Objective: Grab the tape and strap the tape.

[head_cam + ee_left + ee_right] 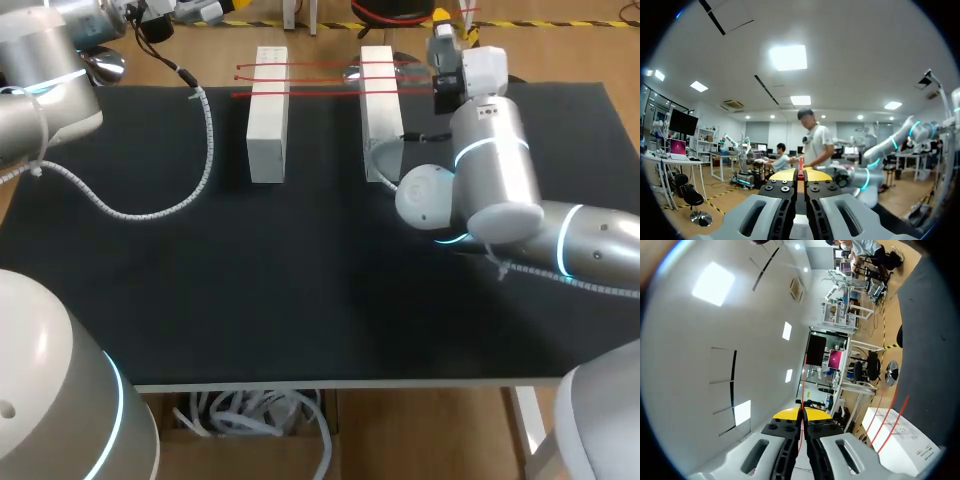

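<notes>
Tape (320,92): thin red strands stretched left to right across the tops of two white blocks standing side by side at the far part of the black table (300,270), the left block (268,115) and the right block (380,110) well apart. The strands run from just left of the left block to the far right, where the right arm (490,170) reaches in from the right side. In the right wrist view, the right gripper (801,412) has its yellow-tipped fingers drawn narrow, and a strand of tape (802,380) is pinched between them and runs straight ahead; three further strands cross the white block (895,440) beside it. In the left wrist view, the left gripper (801,176) likewise has its fingers nearly together, with a short red piece of tape (801,165) gripped between the yellow tips; it faces out across the room. A spiral-wrapped cable (150,210) lies curved on the table's left part, near the left block but apart from it.
</notes>
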Robot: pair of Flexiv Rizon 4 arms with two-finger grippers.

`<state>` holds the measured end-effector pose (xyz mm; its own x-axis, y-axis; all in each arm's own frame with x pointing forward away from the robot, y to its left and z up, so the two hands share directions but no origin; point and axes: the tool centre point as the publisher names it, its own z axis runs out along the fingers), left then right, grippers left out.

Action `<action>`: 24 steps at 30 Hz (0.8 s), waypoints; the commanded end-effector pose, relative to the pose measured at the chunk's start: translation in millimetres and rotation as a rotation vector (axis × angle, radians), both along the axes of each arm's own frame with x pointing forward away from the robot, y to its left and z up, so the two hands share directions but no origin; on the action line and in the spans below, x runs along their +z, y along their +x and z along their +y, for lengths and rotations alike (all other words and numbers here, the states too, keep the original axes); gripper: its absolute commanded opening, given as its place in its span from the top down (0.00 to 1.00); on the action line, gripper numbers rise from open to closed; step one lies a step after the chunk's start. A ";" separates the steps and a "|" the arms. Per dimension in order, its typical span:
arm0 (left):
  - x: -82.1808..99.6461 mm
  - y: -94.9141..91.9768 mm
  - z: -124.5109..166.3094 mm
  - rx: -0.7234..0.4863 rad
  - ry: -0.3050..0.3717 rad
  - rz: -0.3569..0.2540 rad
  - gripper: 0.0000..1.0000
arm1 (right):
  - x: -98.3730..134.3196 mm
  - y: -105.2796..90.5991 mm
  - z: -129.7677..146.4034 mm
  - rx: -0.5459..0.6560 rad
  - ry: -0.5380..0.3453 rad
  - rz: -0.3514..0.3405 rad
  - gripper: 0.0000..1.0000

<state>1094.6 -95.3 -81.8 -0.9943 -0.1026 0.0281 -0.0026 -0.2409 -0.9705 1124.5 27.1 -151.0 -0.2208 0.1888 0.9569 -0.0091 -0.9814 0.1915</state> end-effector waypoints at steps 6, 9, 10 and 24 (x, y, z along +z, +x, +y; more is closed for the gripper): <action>-0.3 -0.6 -0.4 0.003 -0.001 -0.001 1.00 | 9.0 -8.1 -10.0 0.020 -0.022 0.012 1.00; -0.3 -0.6 -0.4 0.003 -0.001 -0.001 1.00 | 10.7 -8.5 -10.8 0.017 -0.024 0.010 1.00; -0.3 -0.6 -0.4 0.003 -0.001 -0.001 1.00 | 11.4 -8.8 -10.8 0.018 -0.026 0.009 1.00; -0.3 -0.6 -0.4 0.003 -0.001 -0.001 1.00 | 17.3 -11.3 -8.5 0.044 -0.063 0.014 1.00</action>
